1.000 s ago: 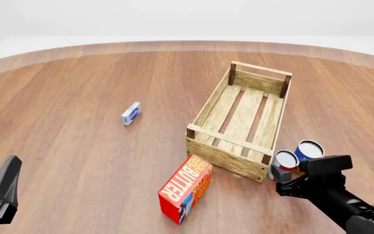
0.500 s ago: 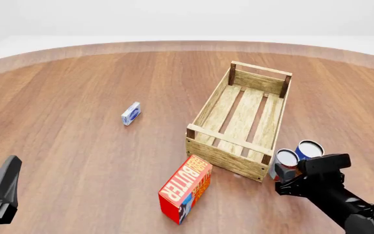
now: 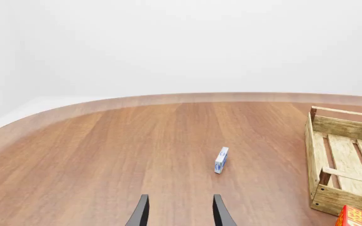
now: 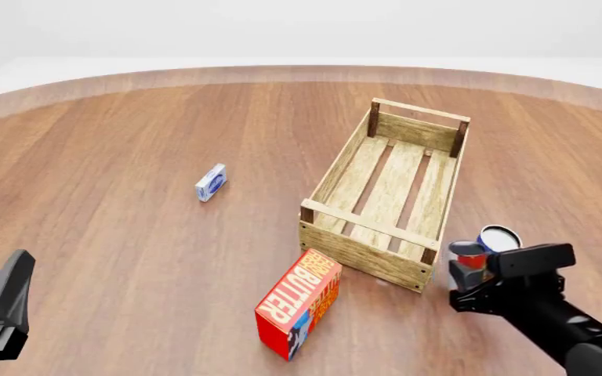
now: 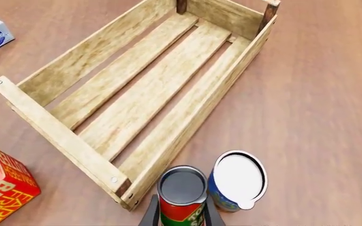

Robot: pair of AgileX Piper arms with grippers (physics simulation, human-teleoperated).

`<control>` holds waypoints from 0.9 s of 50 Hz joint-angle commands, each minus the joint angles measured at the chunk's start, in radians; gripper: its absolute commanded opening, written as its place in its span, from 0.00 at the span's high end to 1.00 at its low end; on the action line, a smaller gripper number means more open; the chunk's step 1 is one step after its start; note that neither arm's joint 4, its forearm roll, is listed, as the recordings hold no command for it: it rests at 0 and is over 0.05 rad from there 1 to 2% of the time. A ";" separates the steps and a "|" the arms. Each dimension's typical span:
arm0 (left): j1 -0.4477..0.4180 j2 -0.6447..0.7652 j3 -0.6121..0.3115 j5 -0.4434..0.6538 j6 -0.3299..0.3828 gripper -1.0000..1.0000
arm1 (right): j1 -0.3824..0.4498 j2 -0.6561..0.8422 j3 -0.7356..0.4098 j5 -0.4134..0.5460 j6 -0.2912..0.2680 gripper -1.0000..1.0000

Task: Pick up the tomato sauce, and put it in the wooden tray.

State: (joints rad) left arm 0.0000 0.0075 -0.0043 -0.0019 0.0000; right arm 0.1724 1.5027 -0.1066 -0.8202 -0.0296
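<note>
The tomato sauce (image 4: 469, 257) is a small red-labelled can standing just off the near right corner of the wooden tray (image 4: 369, 220). In the right wrist view the can (image 5: 182, 187) sits between my right gripper's fingers (image 5: 148, 216). My right gripper (image 4: 466, 279) is shut on it, low over the table. The slatted tray (image 5: 137, 94) is empty and also shows in the left wrist view (image 3: 338, 160). My left gripper (image 4: 9, 290) is open and empty at the near left, its fingers (image 3: 142, 213) apart.
A blue-and-yellow can (image 4: 498, 237) with a white lid (image 5: 236, 178) stands touching or nearly touching the tomato sauce. A red butter box (image 4: 299, 304) lies in front of the tray. A small blue-and-white box (image 4: 210, 182) lies at mid-left.
My right gripper has shifted slightly right and up, and the tomato sauce has moved with it, closer to the blue can. The left arm has not moved.
</note>
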 commanded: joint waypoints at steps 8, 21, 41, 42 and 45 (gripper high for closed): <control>0.000 0.000 0.000 0.000 0.000 0.00 | -0.016 -0.202 -0.020 0.183 -0.010 1.00; 0.000 0.000 0.000 0.000 0.000 0.00 | -0.031 -0.354 -0.037 0.323 -0.031 1.00; 0.000 0.000 0.000 0.000 0.000 0.00 | -0.046 -0.569 -0.079 0.524 -0.042 1.00; 0.000 0.000 0.000 0.000 0.000 0.00 | -0.047 -0.572 -0.082 0.528 -0.043 1.00; 0.000 0.000 0.000 0.000 0.000 0.00 | -0.049 -0.602 -0.089 0.555 -0.044 1.00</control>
State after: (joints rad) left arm 0.0000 0.0075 -0.0043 -0.0019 0.0000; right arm 0.1300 0.9958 -0.1687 -0.3544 -0.0834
